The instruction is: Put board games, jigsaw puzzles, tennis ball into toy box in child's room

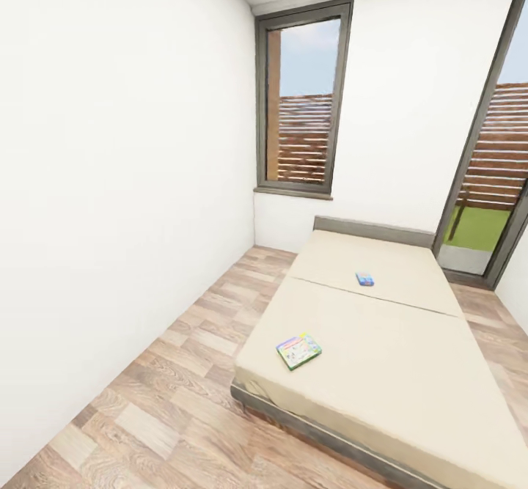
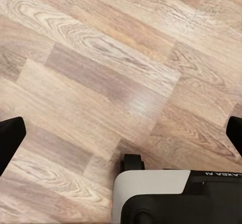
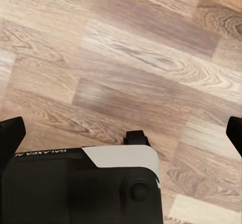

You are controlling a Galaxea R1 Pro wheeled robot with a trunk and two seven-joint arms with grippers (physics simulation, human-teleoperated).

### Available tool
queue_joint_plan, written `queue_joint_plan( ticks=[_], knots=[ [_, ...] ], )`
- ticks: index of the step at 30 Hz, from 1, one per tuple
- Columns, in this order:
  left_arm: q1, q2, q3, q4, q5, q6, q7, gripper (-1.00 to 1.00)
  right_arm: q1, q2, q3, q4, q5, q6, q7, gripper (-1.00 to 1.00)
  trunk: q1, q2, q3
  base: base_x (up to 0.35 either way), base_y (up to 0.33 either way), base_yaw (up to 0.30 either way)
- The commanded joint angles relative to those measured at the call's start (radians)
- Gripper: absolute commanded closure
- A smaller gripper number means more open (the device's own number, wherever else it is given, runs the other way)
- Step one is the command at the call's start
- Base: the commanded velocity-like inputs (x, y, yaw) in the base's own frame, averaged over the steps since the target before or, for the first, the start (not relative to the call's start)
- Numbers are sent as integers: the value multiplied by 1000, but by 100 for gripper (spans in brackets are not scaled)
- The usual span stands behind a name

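Observation:
Two board games lie on the bed (image 1: 381, 372). The larger one (image 1: 298, 350), with green-yellow edges, rests near the bed's front left corner. The small blue one (image 1: 364, 279) sits farther back, near the middle seam of the mattress. In the left wrist view my left gripper (image 2: 121, 136) is open over the wood floor, one dark fingertip (image 2: 10, 138) at each side of the picture. My right gripper (image 3: 121, 133) in the right wrist view is open the same way, with nothing between its fingers (image 3: 11, 133). The table, toy box, puzzles and tennis ball are out of view.
A strip of wood-plank floor (image 1: 176, 372) runs between the white left wall (image 1: 110, 181) and the bed. A tall dark-framed window (image 1: 302, 100) is in the far wall and a glass door (image 1: 491, 181) at the right. The robot's base (image 2: 176, 196) shows under both wrists.

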Motion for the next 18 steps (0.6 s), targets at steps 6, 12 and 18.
queue_joint_plan(
  ticks=[6,12,18],
  knots=[
    [0,0,1,-2,4,6,-4,-100,0,0,-2,-3,-4,5,-3,-100,-23,41,17,0,0,292],
    [0,0,0,-2,4,6,-5,-100,0,0,-2,-3,-5,2,-3,-100,-46,83,36,0,0,179],
    [0,1,0,-2,4,6,-5,-100,0,0,-2,-3,-5,1,-3,-100,-69,125,55,0,0,22]
  ],
)
